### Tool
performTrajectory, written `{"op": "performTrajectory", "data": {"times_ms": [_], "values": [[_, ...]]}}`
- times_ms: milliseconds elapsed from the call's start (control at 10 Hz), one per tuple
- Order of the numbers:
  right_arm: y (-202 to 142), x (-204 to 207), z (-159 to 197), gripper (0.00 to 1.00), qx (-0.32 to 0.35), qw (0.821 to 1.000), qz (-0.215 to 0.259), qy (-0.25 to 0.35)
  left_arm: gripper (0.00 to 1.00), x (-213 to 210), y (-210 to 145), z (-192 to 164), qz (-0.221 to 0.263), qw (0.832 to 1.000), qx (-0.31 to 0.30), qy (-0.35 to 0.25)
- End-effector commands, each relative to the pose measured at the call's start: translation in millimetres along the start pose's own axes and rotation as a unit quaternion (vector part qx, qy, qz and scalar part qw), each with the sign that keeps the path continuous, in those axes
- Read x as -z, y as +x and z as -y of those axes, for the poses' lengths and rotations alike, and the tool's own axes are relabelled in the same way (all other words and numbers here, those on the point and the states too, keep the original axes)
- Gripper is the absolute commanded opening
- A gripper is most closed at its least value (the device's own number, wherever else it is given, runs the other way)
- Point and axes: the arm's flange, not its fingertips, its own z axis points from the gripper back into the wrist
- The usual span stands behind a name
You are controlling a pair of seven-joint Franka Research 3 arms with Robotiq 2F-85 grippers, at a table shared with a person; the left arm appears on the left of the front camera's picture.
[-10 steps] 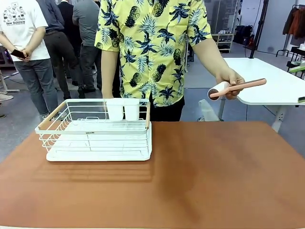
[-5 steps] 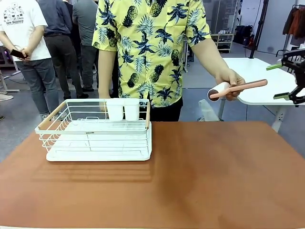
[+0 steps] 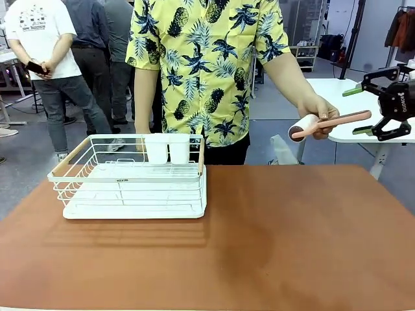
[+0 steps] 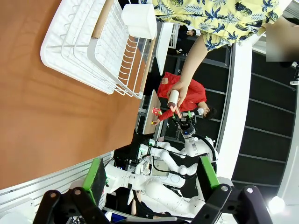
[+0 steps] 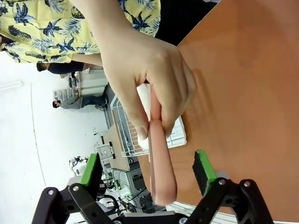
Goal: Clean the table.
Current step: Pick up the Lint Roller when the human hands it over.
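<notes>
Reddish-brown table (image 3: 292,246) spans the near field, white rack (image 3: 130,188) at its far left. Person's hand (image 3: 318,109) offers a lint roller (image 3: 332,121) above the far right edge. Right gripper (image 3: 358,111) is spread fully, handle end between the jaws, no contact. It should centre on the handle, clear of the person's fingers, before closing. Left gripper (image 4: 152,176) is spread wide, empty.

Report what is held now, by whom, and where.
The person's hand holds the lint roller by the head end of its pink handle. The handle's free end sits between the open jaws of the right gripper, not gripped. The left gripper is open, empty.
</notes>
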Motion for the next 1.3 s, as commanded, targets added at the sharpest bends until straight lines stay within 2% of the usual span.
{"op": "performTrajectory", "data": {"times_ms": [0, 200, 300, 400, 500, 600, 700, 800, 900, 1000, 1100, 1200], "values": [[3.3, 11.7, 0.7, 1.00, -0.010, 1.000, 0.010, 0.004, 1.00, -2.2, -1.9, -0.9, 0.002, 1.000, 0.001, -0.005], [5.2, 13.9, 5.0, 1.00, -0.005, 1.000, 0.009, 0.002, 1.00, -2.2, -1.9, -0.9, 0.002, 1.000, 0.001, -0.005], [5.7, 14.2, 6.3, 0.87, -0.007, 1.000, 0.010, 0.006, 1.00, -2.2, -1.9, -0.9, 0.002, 1.000, 0.001, -0.005], [6.5, 12.9, 6.1, 0.81, -0.007, 1.000, 0.011, 0.009, 1.00, -2.2, -1.9, -0.9, 0.002, 1.000, 0.001, -0.005], [7.4, 11.9, 6.5, 0.68, -0.007, 1.000, 0.011, 0.010, 1.00, -2.2, -1.9, -0.9, 0.002, 1.000, 0.001, -0.005], [7.8, 11.7, 7.4, 0.62, -0.006, 1.000, 0.006, 0.009, 1.00, -2.2, -1.9, -0.9, 0.002, 1.000, 0.001, -0.005], [9.4, 11.6, 8.9, 0.49, -0.004, 1.000, 0.007, 0.009, 1.00, -2.2, -1.9, -0.9, 0.002, 1.000, 0.001, -0.005], [10.5, 11.5, 9.8, 0.43, -0.003, 1.000, 0.009, 0.010, 1.00, -2.2, -1.9, -0.9, 0.002, 1.000, 0.001, -0.005], [11.4, 11.0, 10.6, 0.30, -0.003, 1.000, 0.010, 0.010, 1.00, -2.2, -1.9, -0.9, 0.002, 1.000, 0.001, -0.005], [11.8, 10.9, 11.1, 0.23, -0.003, 1.000, 0.010, 0.009, 1.00, -2.2, -1.9, -0.9, 0.002, 1.000, 0.001, -0.005], [11.8, 10.1, 11.3, 0.11, -0.003, 1.000, 0.010, 0.010, 1.00, -2.2, -1.9, -0.9, 0.002, 1.000, 0.001, -0.005], [11.8, 8.6, 11.6, 0.04, -0.004, 1.000, 0.011, 0.011, 1.00, -2.2, -1.9, -0.9, 0.002, 1.000, 0.001, -0.005]]}}
